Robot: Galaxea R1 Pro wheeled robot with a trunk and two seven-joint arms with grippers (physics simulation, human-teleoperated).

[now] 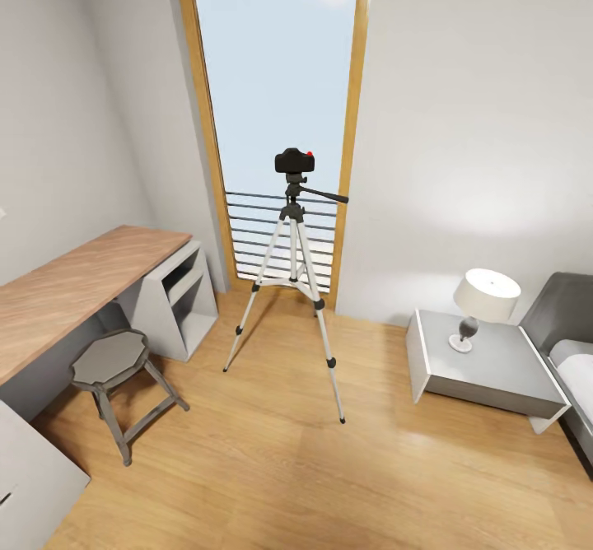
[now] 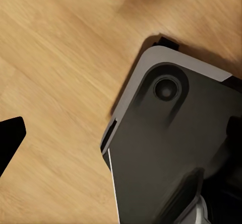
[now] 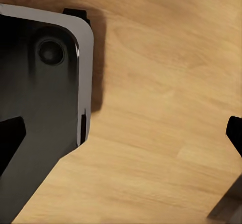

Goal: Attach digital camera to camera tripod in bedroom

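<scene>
In the head view the camera tripod [image 1: 293,263] stands on the light wood floor in front of the tall window, its silver legs spread. The black digital camera [image 1: 294,160], red button on top, sits on the tripod's head, with the pan handle sticking out to the right. In the left wrist view my left gripper [image 2: 121,143] hangs open over the floor and my own dark base [image 2: 171,148], with one black fingertip [image 2: 10,138] showing. My right gripper [image 3: 121,141] is open too, both fingertips apart over my dark base and bare floor, holding nothing.
A wooden desk [image 1: 74,286] with a grey shelf unit runs along the left wall, and a grey octagonal stool [image 1: 111,361] stands before it. At the right are a grey nightstand [image 1: 494,373] with a white lamp [image 1: 484,299] and the bed's edge [image 1: 572,352]. Open floor lies between me and the tripod.
</scene>
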